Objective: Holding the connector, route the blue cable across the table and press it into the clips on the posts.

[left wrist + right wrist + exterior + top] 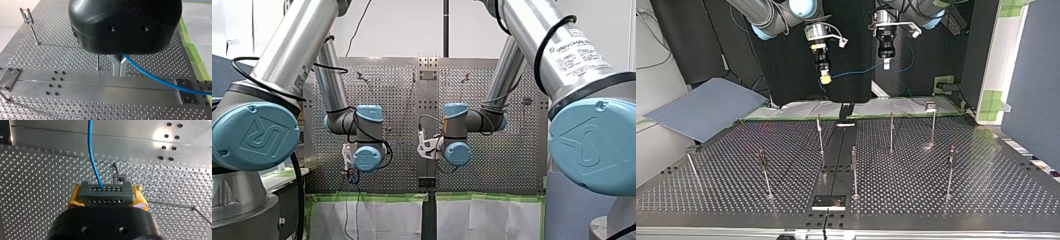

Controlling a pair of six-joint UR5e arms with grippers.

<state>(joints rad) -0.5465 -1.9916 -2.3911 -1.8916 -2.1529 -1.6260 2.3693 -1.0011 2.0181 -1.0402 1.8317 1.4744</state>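
Perforated tabletop is lying flat, with a solid metal strip running down its middle in the top view. A blue-grey sheet is resting off the tabletop's edge at the top view's left.

My right arm is coming in at the top view's left and my left arm at its right. Both are hanging their end effectors high over the far side of the tabletop, well above the post tops, near each other but apart.

Right end effector: yellow pads are clamping the connector from both sides, closed down to its width. The connector is a dark grey block with rows of small holes, and it is sitting square between the pads.

Left end effector: metal fingers are drawn almost together, and the blue cable is coming out from between them, so it is pinching the cable.

Slim metal posts are standing upright, scattered on both sides of the strip. One post in the left wrist view is carrying a small forked clip at its top.

In the right wrist view the cable is leaving the connector's face and running straight ahead. In the top view it is spanning the gap between the two end effectors in a shallow sag, well clear of the clips, with a further length drooping behind the left one.
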